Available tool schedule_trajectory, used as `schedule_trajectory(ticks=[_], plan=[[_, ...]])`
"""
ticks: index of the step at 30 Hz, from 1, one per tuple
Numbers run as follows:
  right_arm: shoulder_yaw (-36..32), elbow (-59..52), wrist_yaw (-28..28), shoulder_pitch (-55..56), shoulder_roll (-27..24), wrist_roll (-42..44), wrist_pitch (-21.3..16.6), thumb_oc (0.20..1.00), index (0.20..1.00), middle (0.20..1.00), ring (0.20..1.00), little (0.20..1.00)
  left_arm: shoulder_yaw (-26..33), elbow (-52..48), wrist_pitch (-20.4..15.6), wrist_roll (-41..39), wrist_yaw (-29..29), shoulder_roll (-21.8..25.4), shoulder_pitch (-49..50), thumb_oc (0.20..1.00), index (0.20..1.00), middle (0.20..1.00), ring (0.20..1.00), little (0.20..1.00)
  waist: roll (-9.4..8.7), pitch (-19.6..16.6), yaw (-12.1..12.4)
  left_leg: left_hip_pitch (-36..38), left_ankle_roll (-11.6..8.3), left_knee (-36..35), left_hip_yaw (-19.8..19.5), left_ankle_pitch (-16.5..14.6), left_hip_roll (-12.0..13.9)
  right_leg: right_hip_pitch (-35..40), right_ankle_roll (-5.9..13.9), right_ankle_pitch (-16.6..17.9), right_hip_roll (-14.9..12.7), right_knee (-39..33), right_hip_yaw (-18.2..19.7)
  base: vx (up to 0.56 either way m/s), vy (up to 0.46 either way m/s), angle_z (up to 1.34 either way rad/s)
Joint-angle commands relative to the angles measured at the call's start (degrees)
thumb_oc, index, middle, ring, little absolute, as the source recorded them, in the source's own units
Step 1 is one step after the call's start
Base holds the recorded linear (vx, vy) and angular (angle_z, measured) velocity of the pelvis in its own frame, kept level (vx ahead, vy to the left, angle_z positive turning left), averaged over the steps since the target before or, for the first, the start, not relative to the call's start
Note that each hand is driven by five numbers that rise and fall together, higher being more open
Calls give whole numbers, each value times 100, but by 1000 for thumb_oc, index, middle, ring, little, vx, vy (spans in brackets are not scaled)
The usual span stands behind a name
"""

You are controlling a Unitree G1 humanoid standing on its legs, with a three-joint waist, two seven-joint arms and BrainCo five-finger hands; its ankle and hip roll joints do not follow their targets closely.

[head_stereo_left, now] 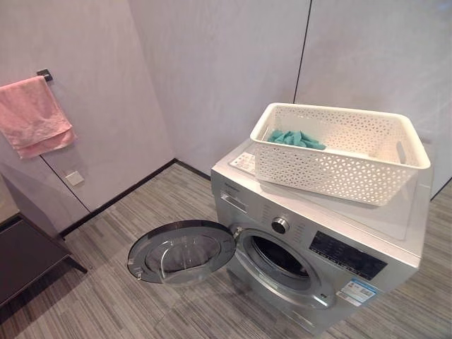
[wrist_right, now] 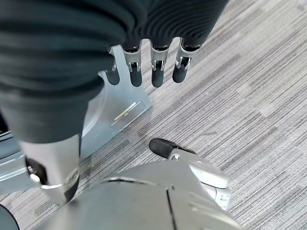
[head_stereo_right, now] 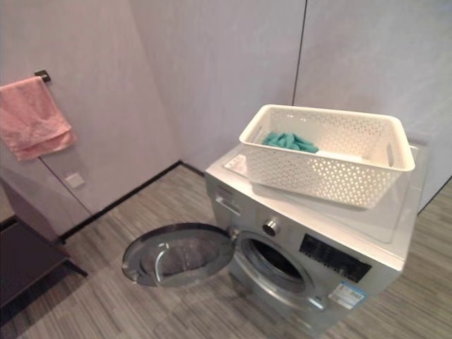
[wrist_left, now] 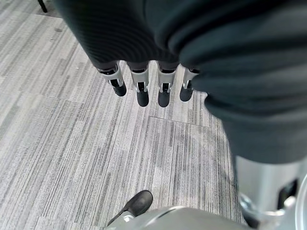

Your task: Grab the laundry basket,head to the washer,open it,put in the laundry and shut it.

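Observation:
A white perforated laundry basket (head_stereo_left: 339,152) stands on top of the silver front-loading washer (head_stereo_left: 304,240). Teal laundry (head_stereo_left: 296,139) lies in the basket's far left corner. The washer's round door (head_stereo_left: 181,252) hangs swung open to the left, low over the floor, and the drum opening (head_stereo_left: 280,259) is dark. My left hand (wrist_left: 144,86) hangs over the striped floor with its fingers relaxed and nothing in them. My right hand (wrist_right: 153,67) likewise hangs with relaxed fingers above the floor, holding nothing.
A pink towel (head_stereo_left: 32,116) hangs from a wall rail at the left. Below it stands a dark low bench (head_stereo_left: 25,258). Grey wall panels close the corner behind the washer. Striped grey floor (head_stereo_left: 106,296) lies in front of the open door.

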Motion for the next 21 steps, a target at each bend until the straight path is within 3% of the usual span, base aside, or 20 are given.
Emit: schedule_trajectory(ticks=[1, 21], plan=[[-94, 295, 29, -317, 54, 166, -64, 1000, 1000, 1000, 1000, 1000, 134, 280, -35, 129, -119, 114, -355, 1000, 1000, 1000, 1000, 1000, -368, 230, 17, 91, -198, 34, -447, -339, 115, 228, 321, -330, -364, 152, -37, -12, -37, 0], [-166, 313, 22, -414, -46, 246, -44, 1000, 1000, 1000, 1000, 1000, -16, 101, -105, 19, -171, 75, -392, 1000, 1000, 1000, 1000, 1000, -271, 296, -42, 3, -200, 39, -432, -320, 120, 177, 304, -332, -353, 97, 79, 0, 4, 0]])
